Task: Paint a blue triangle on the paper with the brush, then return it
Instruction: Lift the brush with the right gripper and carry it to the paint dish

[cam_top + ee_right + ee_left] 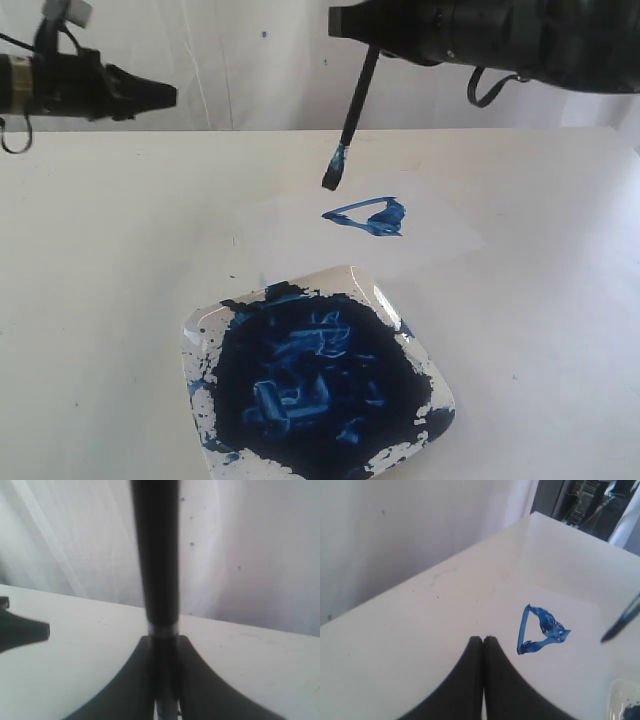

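The right gripper (164,640) is clenched on the brush (355,105), gripping the black handle close to a silver band, as the right wrist view shows. In the exterior view the brush hangs from that gripper in the air, slanting down and a little to the left. Its blue-black bristle tip (330,180) is clear of the sheet, just above and left of the painted mark. The blue triangle (368,215) lies on the paper (440,230), a thin white sheet hard to tell from the white worktop (100,280). The triangle is a small flattened outline of rough bright blue strokes, and one corner is thickly filled. The left gripper (483,640) is shut, its two dark fingers pressed together with nothing between them. It hovers above the worktop, well apart from the brush and off to the left in the exterior view. Nearer the exterior camera than the paper sits a square white plate (200,335), its middle covered by a dark blue mass of paint with lighter streaks and splashes reaching the rim.
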{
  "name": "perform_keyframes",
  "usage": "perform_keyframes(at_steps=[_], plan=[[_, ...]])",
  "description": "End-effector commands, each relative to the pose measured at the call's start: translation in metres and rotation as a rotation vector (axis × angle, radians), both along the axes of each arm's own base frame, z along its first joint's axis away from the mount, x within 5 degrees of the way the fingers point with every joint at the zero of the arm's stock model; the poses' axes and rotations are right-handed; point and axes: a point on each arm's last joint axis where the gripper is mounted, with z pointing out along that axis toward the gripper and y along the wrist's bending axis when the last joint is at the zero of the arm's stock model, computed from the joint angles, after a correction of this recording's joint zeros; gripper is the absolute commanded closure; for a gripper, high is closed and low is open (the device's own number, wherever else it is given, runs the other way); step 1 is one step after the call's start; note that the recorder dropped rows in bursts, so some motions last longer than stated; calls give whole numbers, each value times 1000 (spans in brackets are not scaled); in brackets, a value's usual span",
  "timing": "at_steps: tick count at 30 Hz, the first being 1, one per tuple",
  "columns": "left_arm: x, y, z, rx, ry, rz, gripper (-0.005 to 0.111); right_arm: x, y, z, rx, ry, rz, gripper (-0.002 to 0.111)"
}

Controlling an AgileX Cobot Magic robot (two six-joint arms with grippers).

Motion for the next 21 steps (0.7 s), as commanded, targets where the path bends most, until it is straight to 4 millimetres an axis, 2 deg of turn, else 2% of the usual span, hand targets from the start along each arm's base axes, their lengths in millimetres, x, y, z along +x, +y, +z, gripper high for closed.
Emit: perform_keyframes(at_steps=[1, 5, 11, 16, 21], plan=[[-33, 29, 41, -33, -28, 56, 107, -24, -3, -2, 68, 52, 94, 108], [-77, 38, 50, 2, -68, 75, 107, -45, -8, -3, 99, 75, 168, 108], [-138, 29, 62, -9, -62, 89, 107, -67, -11, -10, 189, 177, 246, 108], [-184, 21, 58, -11, -58, 79, 107, -79, -7, -18, 210, 218, 361, 108], [-218, 16, 49, -10, -57, 78, 107, -83, -7, -26, 183, 214, 387, 108]])
